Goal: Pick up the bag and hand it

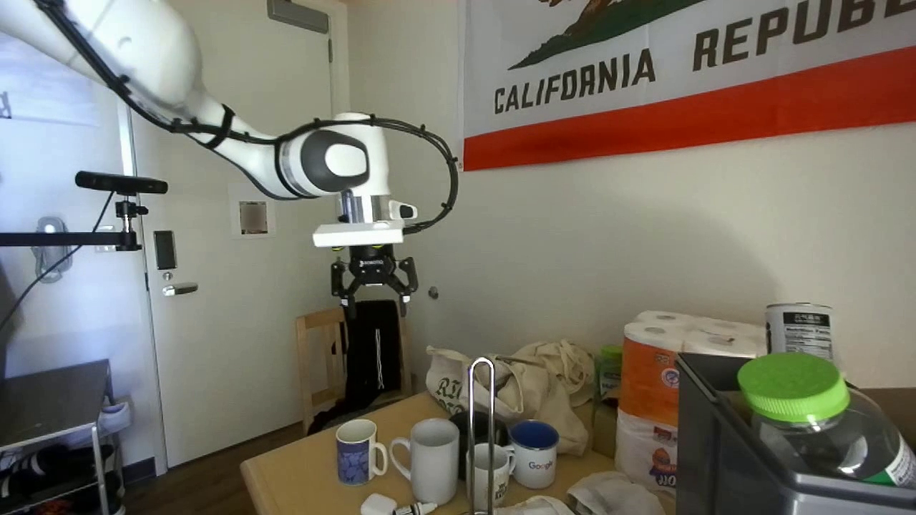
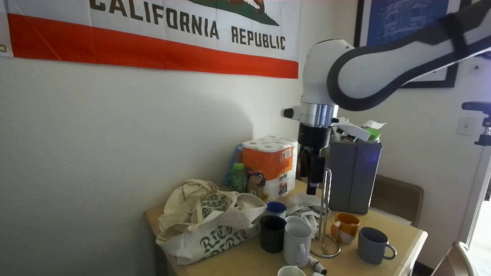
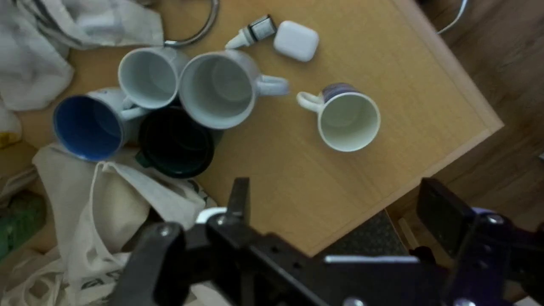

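Both exterior views show a big flag with a red stripe on the wall. A long white robot arm reaches in over the wooden table. On the table stands a tall gray box. The cream cloth bag with dark letters lies on the table, close to the wall. It is all crumpled, so I can't tell if it is one bag or more. Near it stands an orange and white pack of paper rolls. The black claw points down, and its two fingers are spread wide apart. It hangs up high, well apart from the bag, which shows at the lower left of the wrist view. A tall white mug, a black mug, a mug that is blue inside and a small white mug crowd together. The black mug is just beside the bag. A mug with a blue pattern stands apart from them, nearer the table's corner. Smallest are a white case and a little tube next to it.
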Controlling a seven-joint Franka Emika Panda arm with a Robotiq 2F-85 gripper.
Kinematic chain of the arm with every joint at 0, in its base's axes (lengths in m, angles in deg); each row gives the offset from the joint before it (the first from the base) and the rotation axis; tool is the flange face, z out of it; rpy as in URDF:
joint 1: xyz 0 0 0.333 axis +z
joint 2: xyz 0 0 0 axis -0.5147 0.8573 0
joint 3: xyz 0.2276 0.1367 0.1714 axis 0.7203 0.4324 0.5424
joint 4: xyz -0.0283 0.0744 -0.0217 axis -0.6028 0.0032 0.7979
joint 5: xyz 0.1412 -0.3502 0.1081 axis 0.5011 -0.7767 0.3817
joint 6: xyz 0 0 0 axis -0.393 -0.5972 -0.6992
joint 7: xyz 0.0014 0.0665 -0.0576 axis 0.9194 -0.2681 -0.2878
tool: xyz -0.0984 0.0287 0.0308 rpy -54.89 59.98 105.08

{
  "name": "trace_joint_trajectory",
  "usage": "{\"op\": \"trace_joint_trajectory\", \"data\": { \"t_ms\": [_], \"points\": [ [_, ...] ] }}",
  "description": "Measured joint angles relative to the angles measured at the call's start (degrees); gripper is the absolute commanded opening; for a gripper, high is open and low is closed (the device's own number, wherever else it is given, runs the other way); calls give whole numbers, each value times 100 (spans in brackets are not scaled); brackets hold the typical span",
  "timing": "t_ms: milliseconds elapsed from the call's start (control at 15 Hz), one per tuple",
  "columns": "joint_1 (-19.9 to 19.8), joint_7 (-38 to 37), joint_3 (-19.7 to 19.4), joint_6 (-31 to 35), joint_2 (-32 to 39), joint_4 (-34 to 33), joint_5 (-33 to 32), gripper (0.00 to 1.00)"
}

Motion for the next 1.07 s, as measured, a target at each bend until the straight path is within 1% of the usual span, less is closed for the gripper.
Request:
{"op": "trace_joint_trajectory", "data": {
  "t_ms": [267, 533, 800, 933, 1067],
  "points": [
    [-58, 635, 64, 355, 1289, -1203, -676, 100],
    [-40, 992, 223, 666, 2290, -2203, -1231, 100],
    [86, 997, 307, 1012, 3022, -2786, -1575, 100],
    [166, 986, 313, 1047, 3262, -2935, -1671, 100],
    [201, 986, 313, 1049, 3354, -3010, -1681, 100]
  ]
}}
